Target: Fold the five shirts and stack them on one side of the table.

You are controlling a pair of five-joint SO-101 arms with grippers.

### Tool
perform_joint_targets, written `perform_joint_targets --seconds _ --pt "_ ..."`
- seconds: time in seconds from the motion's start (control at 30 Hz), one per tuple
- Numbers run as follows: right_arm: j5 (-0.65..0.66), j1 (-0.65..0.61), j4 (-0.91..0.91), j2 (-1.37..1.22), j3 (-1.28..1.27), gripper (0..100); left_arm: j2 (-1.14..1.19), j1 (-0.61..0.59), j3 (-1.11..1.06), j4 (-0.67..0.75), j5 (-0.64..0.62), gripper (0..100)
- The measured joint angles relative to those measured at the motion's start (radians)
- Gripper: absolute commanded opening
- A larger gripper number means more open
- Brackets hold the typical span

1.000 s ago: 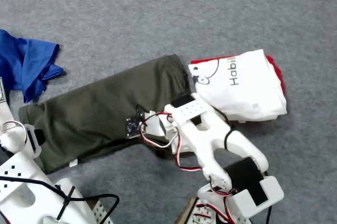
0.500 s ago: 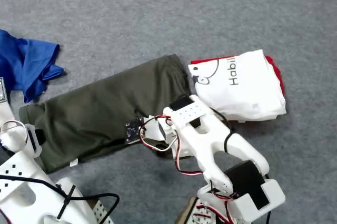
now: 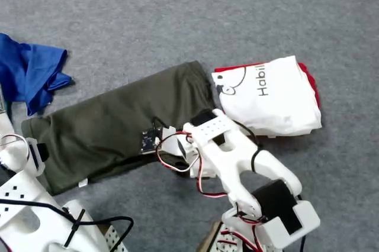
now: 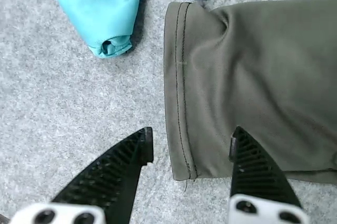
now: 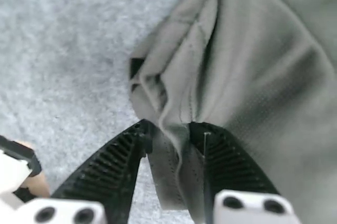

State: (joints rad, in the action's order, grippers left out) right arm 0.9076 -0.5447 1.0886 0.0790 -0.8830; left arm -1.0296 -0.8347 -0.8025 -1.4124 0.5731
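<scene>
fingers (image 5: 113, 166) of right gripper (image 5: 171, 129) around olive shirt (image 5: 263, 77)

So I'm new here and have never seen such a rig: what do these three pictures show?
Two white robot arms stand at a grey table. One picture looks down from above; the other two come from each arm's wrist camera. An olive shirt lies in the middle, a folded white shirt on a red shirt beside it, a blue shirt off to one side, a teal shirt near the olive hem. The right gripper is open around the olive shirt's edge; the left gripper is open over its hem corner.
</scene>
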Motion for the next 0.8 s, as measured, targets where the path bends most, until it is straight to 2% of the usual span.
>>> perform_joint_targets --seconds 0.1,0.33,0.67,0.8 --pt "-0.014 0.000 -0.006 0.000 0.000 19.4 0.000 0.000 0.000 0.000 0.000 24" --pt "-0.018 0.006 -0.034 0.000 0.002 0.7 0.000 0.000 0.000 0.000 0.014 24" --pt "-0.074 0.031 -0.044 0.002 0.003 0.2 0.000 0.000 0.044 0.000 0.055 24" --pt "-0.091 0.037 0.063 -0.011 0.072 0.2 0.000 0.000 0.044 0.000 0.057 24"
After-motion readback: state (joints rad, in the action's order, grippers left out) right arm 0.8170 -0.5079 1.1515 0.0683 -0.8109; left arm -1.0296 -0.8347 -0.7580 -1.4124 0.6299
